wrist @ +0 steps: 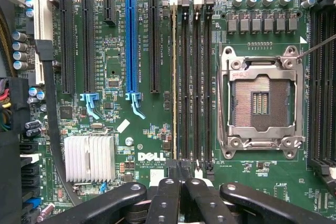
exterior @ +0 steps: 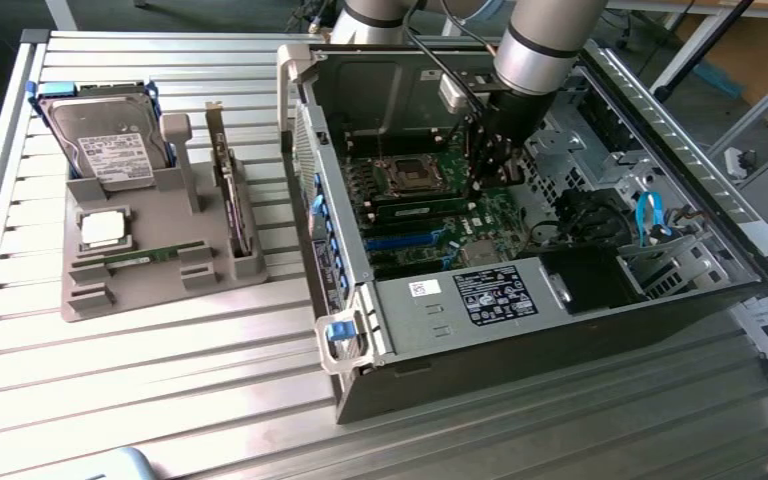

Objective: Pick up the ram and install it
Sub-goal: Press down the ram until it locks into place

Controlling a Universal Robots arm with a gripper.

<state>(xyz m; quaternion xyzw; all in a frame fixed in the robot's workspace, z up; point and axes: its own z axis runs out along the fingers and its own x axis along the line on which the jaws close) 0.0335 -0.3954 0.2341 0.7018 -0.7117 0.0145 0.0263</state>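
The ram (wrist: 174,77) is standing on edge in the outermost memory slot, the one farthest from the processor socket (wrist: 261,103) in the bank of slots just beside it. You are seeing it as a thin pale line running the length of that slot.

Your gripper (wrist: 181,174) is hanging inside the open computer case, over the end of that same bank, near the socket's corner. Its fingertips are sitting drawn together with no gap showing between them, and nothing is visibly held. Whether they are touching the ram's end, you cannot tell.

You are dealing with a light, stiff, thin board that is probably fragile. It is likely to crack or skew if you are loading one end alone. You are safest taking it by the long top edge or the short bare ends, staying off the chips and contacts.

A second green stick (exterior: 137,257) is lying on the grey tray (exterior: 91,300), well apart from the socket and outside the case.
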